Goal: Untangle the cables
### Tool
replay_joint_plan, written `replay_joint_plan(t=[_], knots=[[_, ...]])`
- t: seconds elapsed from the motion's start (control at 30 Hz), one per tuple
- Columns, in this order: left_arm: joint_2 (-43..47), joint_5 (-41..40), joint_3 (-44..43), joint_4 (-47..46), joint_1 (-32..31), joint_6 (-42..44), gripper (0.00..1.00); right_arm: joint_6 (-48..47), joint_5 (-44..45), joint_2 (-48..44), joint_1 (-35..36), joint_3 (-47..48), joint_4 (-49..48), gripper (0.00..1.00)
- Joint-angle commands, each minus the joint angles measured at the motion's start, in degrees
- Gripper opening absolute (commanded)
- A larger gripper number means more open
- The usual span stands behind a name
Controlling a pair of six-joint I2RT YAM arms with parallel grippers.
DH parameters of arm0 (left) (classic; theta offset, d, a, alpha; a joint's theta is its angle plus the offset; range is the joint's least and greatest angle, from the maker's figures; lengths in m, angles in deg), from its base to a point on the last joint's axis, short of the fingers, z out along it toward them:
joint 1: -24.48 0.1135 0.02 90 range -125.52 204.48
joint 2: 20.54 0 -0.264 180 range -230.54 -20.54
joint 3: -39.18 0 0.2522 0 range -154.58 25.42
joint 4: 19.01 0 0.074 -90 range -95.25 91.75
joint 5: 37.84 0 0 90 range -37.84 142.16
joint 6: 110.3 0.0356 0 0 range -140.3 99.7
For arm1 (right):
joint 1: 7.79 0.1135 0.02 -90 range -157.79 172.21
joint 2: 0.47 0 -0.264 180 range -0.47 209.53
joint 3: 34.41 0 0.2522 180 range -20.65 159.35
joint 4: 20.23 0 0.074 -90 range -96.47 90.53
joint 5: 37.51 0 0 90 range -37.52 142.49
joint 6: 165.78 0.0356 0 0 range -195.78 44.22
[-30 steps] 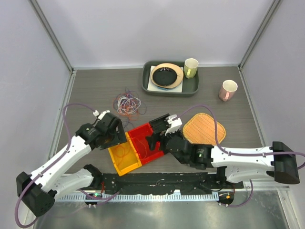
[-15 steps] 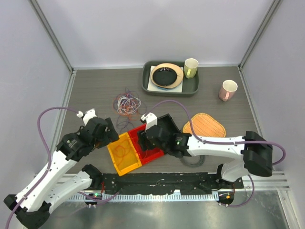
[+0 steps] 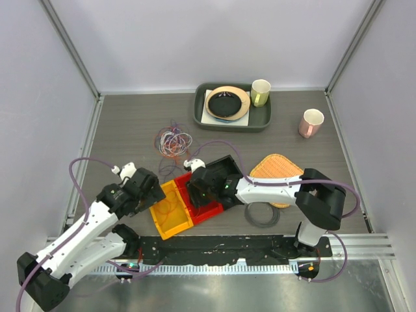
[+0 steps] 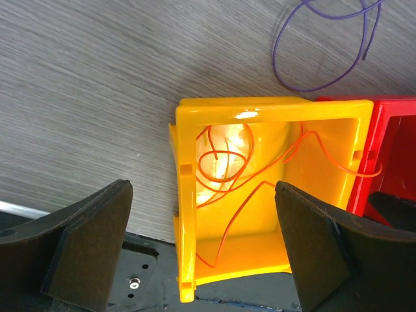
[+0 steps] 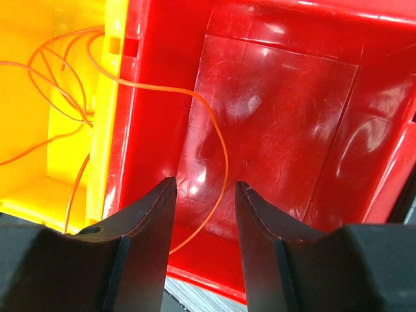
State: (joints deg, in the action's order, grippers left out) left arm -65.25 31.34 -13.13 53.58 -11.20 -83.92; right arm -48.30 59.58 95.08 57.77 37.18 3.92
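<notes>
1. Left gripper (image 4: 201, 195) hangs over the yellow bin (image 4: 273, 107). Jaws are spread wide, with nothing between them.
2. The yellow bin holds loose loops of orange wire (image 4: 224, 162) lying on its floor and up one wall.
3. One strand of the orange wire crosses the shared wall and drops into the red bin (image 5: 279, 117), which sits flush against the yellow one.
4. Right gripper (image 5: 205, 188) sits low over the red bin, jaws partway apart with a clear gap. The orange strand runs down through that gap and is not pinched. I cannot tell whether it brushes a finger.
5. A loop of purple wire (image 4: 325, 45) lies on the table just beyond the yellow bin, outside both bins.
6. From above, the main tangle of wires (image 3: 173, 141), orange, purple and white, rests on the table beyond the bins, apart from both grippers.
7. At the far side, a dark tray (image 3: 262, 119) carries a plate (image 3: 227, 103) and a pale green cup (image 3: 260, 92).
8. A pink cup (image 3: 311, 122) stands on the table right of the tray. A woven mat (image 3: 273, 169) and a dark ring (image 3: 262, 215) lie by the right arm.
</notes>
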Motion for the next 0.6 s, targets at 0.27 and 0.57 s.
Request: replay_joint_plan(t=[0.27, 0.57], knots=[[1.99, 4.29, 6.9, -10.31, 0.53, -5.12, 0.82, 1.08, 0.55, 4.12, -0.7, 3.7, -0.11, 0.27], [3.57, 5.35, 7.52, -11.45, 0.53, -5.29, 0.8, -0.94, 1.79, -6.31, -0.61, 1.07, -3.97, 0.01]])
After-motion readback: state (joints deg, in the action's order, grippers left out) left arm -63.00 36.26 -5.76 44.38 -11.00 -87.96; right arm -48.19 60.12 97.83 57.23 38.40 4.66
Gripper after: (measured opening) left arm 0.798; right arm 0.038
